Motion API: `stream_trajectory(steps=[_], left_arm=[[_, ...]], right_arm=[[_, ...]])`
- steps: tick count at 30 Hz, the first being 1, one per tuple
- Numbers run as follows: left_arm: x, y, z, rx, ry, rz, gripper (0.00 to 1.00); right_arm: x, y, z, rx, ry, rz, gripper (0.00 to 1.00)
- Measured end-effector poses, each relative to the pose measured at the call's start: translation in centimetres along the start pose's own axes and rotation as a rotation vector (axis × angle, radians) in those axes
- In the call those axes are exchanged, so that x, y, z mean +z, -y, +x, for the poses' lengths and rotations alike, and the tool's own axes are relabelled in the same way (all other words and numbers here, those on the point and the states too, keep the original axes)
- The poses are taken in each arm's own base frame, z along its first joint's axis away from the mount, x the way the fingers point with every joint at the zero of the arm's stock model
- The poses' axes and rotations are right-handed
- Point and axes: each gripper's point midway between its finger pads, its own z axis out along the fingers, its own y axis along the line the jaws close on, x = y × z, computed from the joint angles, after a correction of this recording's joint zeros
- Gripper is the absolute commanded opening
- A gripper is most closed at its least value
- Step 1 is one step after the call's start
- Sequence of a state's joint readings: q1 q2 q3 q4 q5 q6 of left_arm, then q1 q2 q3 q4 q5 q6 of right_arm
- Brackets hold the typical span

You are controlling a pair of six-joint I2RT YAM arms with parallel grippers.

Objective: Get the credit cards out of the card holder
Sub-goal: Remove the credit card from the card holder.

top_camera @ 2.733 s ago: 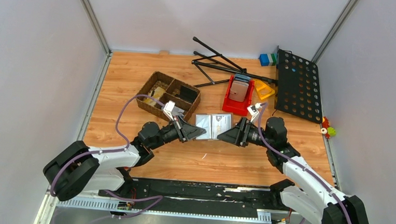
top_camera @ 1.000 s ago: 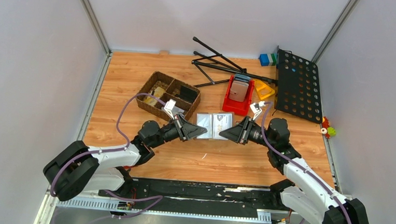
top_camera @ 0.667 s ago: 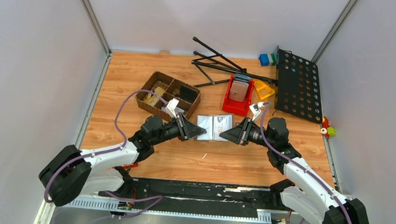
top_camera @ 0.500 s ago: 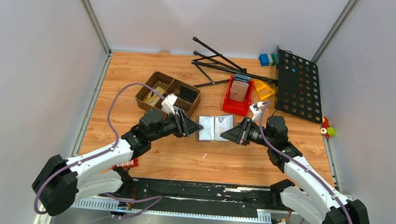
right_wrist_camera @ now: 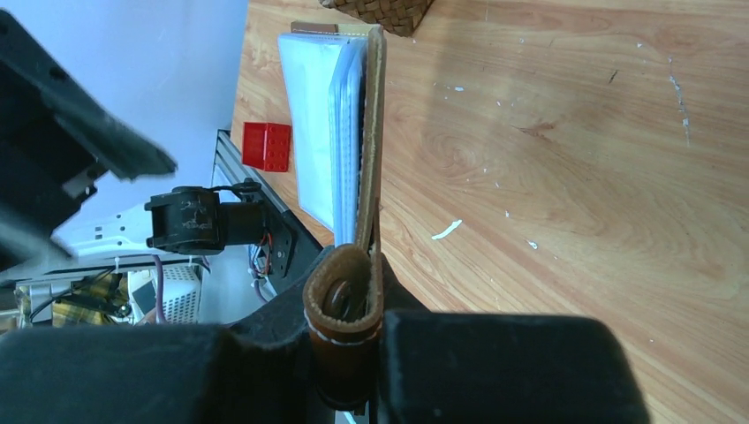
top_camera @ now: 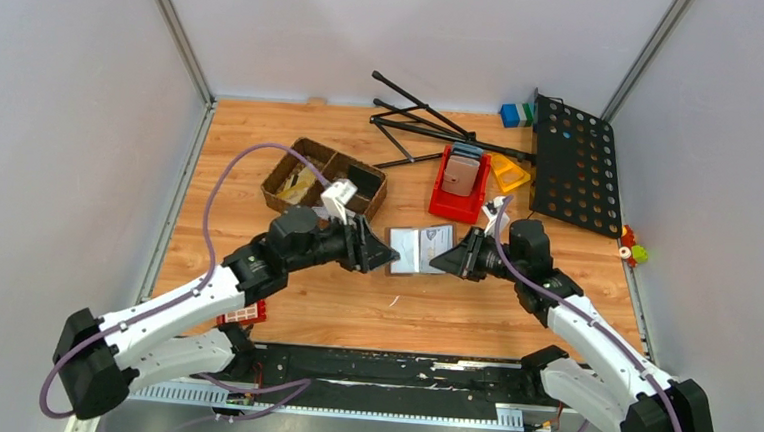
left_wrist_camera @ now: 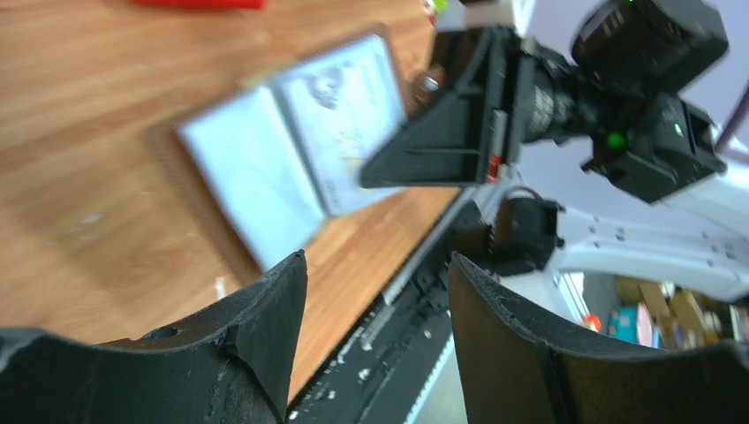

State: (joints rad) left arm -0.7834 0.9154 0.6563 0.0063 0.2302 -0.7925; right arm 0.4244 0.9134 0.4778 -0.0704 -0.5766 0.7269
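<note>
The brown card holder (top_camera: 419, 249) lies open between the two arms, its pale grey sleeves facing up. The credit cards cannot be told apart from those sleeves (right_wrist_camera: 320, 124). My right gripper (top_camera: 447, 261) is shut on the holder's right side. In the right wrist view the brown tab clasp (right_wrist_camera: 346, 305) is pinched between its black fingers, and the leather cover (right_wrist_camera: 374, 132) stands on edge. My left gripper (top_camera: 387, 256) is open just left of the holder and touches nothing. In the left wrist view its fingertips (left_wrist_camera: 281, 291) stand wide apart with the holder (left_wrist_camera: 291, 150) beyond them.
A woven basket (top_camera: 291, 162) stands behind the left gripper. A red bin (top_camera: 442, 202) holding a pinkish slab sits behind the holder. A black folded stand (top_camera: 419, 118) and a perforated black plate (top_camera: 574, 163) lie at the back right. A red block (top_camera: 242, 314) lies near the front edge.
My left gripper has opened and let go of the holder's left edge, and the left arm has swung up and forward. The right gripper has taken hold; the holder shifted slightly right.
</note>
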Motion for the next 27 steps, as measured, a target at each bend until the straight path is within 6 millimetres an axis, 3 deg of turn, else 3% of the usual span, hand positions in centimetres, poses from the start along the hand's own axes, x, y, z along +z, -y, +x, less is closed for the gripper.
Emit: stream_trajectory(steps=[5,8,17,24,27], left_arm=[[2.8,3.4,2.7,0.012,-0.110,0.089,0.63],[4.6,3.8,3.2,0.005,-0.136,0.103,0.63],[6.7,1.3,4.1,-0.024,-0.161,0.030,0.57],[6.6,-2.1,3.0,-0.106,-0.110,-0.024,0.43],[6.5,-2.1,3.0,-0.114,-0.111,-0.020,0.36]], right_arm=[[0.1,0.1,0.1,0.004,-0.006,0.000,0.00],[0.0,0.0,0.1,0.003,-0.008,-0.005,0.00],[-0.6,-1.7,-0.5,-0.039,0.028,-0.068,0.00],[-0.6,-1.9,-0.1,-0.039,0.023,-0.103,0.00],[-0.6,-2.0,0.0,-0.032,0.017,-0.111,0.00]])
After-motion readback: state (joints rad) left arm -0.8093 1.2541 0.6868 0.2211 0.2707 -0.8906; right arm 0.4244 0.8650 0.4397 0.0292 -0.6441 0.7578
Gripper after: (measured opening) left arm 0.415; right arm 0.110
